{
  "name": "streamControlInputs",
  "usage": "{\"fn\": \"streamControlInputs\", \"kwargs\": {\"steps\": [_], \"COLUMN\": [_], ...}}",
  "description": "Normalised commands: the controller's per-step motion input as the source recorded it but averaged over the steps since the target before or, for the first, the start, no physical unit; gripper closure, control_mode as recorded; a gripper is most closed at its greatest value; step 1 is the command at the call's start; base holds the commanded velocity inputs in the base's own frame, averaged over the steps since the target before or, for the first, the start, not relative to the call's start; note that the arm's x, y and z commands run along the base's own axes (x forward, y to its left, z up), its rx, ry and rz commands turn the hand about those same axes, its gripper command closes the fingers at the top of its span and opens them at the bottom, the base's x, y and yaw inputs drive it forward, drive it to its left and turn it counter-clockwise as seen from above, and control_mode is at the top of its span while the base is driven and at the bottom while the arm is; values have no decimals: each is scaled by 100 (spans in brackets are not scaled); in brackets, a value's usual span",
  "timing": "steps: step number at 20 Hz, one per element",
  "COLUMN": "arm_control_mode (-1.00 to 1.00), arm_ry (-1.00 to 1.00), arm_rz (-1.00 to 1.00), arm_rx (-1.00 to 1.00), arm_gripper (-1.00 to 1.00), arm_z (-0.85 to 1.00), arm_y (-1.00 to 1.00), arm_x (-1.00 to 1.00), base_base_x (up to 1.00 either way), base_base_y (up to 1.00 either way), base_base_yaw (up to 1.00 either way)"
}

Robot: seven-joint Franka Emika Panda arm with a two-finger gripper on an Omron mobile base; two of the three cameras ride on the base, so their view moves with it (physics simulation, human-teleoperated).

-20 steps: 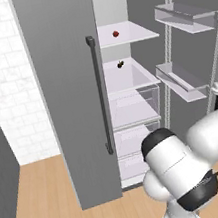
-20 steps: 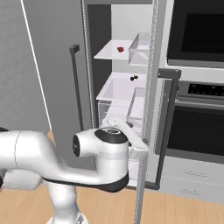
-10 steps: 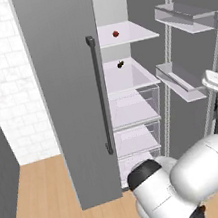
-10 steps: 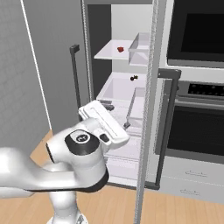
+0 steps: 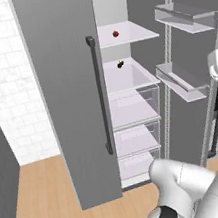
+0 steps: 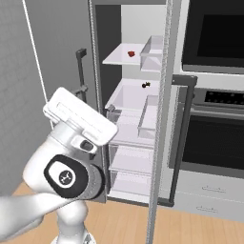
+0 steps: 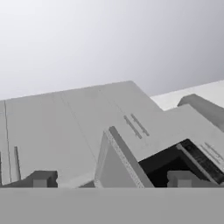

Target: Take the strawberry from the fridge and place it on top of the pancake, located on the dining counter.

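The fridge (image 5: 67, 88) stands with its right door swung open and its white shelves showing. The strawberry (image 5: 115, 33) (image 6: 131, 54) lies on the upper shelf, a tiny red berry. One shelf lower sits a tiny blackish lump (image 5: 120, 65) (image 6: 145, 85). My white hand (image 6: 80, 118) is raised in front of the fridge, well short of the shelves and below the strawberry's level. In the hand view my gripper (image 7: 112, 179) is open, its two dark tips wide apart with nothing between them, and it looks up at the fridge top and ceiling. The pancake and the dining counter are out of view.
The open fridge door (image 5: 190, 84) carries two bins and stands to the right of the shelves. A dark bar handle (image 5: 99, 95) runs down the shut left door. A black wall oven (image 6: 214, 124) sits right of the fridge. White brick wall (image 5: 0, 84) lies to the left.
The arm has swung and the hand has risen from low in front of the fridge to about mid-shelf height. The jaws stayed open. The strawberry has not moved.
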Motion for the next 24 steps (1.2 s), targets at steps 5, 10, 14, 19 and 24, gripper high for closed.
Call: {"fn": "streamControlInputs", "kwargs": {"steps": [5,10,14,19,24], "arm_control_mode": [-100,-100,-100,-100,-100], "arm_ry": [-5,23,23,-15,-44], "arm_rz": [21,46,49,33,2], "arm_rx": [31,41,49,84,100], "arm_gripper": [-100,-100,-100,-100,-100], "arm_z": [100,97,67,14,-41], "arm_y": [80,82,64,14,21], "arm_x": [-18,26,16,-41,-31], "base_base_x": [0,0,0,0,0], "base_base_y": [0,0,0,0,0], "base_base_yaw": [0,0,0,0,0]}}
